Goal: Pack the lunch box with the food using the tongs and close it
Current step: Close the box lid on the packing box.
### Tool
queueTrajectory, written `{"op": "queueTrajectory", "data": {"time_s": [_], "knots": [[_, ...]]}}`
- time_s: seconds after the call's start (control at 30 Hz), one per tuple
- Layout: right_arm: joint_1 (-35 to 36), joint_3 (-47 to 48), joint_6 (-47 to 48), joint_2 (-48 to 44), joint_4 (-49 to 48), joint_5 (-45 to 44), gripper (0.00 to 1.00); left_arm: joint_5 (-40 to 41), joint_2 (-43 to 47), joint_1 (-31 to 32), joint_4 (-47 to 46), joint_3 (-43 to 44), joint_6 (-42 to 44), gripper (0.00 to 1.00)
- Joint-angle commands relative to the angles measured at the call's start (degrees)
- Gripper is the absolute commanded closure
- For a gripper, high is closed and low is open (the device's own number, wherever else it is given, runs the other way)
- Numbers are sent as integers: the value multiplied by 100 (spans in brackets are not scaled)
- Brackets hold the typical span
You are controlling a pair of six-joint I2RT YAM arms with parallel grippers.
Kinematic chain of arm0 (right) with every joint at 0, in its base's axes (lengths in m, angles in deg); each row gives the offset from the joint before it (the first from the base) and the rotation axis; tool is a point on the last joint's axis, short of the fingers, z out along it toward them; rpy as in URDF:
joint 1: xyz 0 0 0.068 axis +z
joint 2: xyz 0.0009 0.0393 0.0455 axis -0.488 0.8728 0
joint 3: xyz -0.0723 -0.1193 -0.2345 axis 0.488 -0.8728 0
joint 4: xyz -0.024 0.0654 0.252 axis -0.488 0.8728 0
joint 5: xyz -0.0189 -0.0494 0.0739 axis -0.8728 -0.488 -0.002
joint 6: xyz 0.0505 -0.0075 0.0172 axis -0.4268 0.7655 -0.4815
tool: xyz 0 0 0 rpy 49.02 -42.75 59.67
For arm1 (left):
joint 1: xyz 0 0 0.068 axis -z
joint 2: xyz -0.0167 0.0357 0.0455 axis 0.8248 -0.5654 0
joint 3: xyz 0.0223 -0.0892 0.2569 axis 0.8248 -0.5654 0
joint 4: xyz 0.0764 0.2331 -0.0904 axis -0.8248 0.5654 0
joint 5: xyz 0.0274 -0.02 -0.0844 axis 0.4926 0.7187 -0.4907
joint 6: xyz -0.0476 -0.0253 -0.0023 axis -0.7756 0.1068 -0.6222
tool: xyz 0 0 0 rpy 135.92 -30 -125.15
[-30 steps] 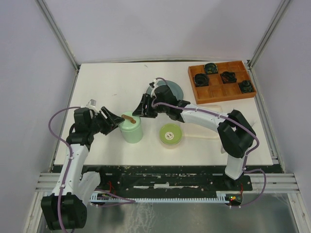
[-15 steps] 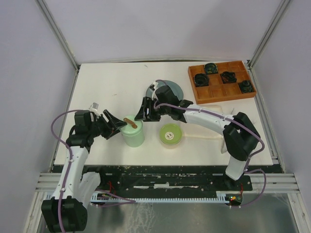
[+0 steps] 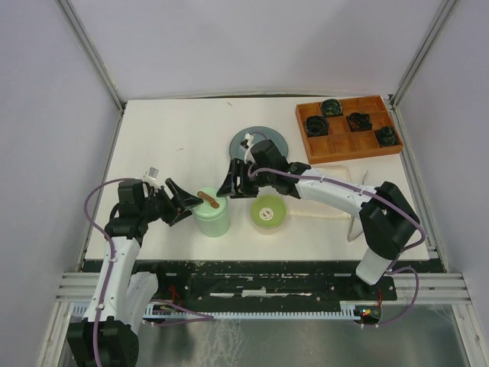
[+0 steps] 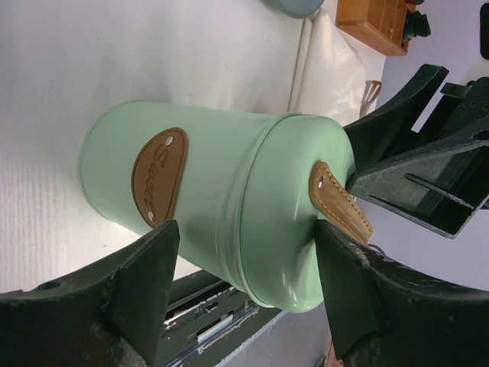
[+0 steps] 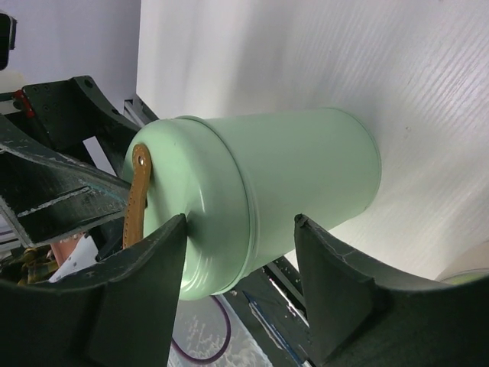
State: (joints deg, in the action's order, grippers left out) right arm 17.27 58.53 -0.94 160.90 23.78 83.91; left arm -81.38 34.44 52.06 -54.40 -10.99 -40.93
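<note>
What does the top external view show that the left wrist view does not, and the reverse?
Only the top view shows the lime-lidded bowl and the left arm. Only the left wrist view shows the brown label on the side of the canister. Both show the green canister, upright with its lid on, the lid's brown handle, the right hand near it, and at least a corner of the wooden tray.

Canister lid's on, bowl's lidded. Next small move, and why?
Likely close the left gripper and right gripper on the mint-green canister: its brown-handled lid sits on, both stand open beside it, and the lime-lidded bowl is closed.
</note>
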Motion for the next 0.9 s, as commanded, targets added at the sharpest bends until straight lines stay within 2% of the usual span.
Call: {"op": "queueTrajectory", "data": {"time_s": [0.0,0.07,0.1,0.23,0.37,0.53,0.63,0.87], "knots": [[37,-355,-8,-182,-58,105,36,-598,-18,11,88,-161,-67,26],[37,-522,3,-229,-211,116,38,-723,-36,8,62,-204,-43,41],[37,-599,28,-243,-279,120,40,-729,-12,4,60,-227,-20,45],[31,-618,130,-300,-395,160,41,-595,111,11,101,-321,33,50],[28,-447,127,-604,-302,-117,35,-517,224,8,41,-378,-5,50],[24,-333,166,-1124,199,-505,33,-334,286,8,147,-145,124,44],[19,-291,106,-1177,497,-373,33,-329,241,8,161,-91,176,38],[154,-864,-517,-978,-160,113,36,-479,146,10,63,-114,230,33]]}}
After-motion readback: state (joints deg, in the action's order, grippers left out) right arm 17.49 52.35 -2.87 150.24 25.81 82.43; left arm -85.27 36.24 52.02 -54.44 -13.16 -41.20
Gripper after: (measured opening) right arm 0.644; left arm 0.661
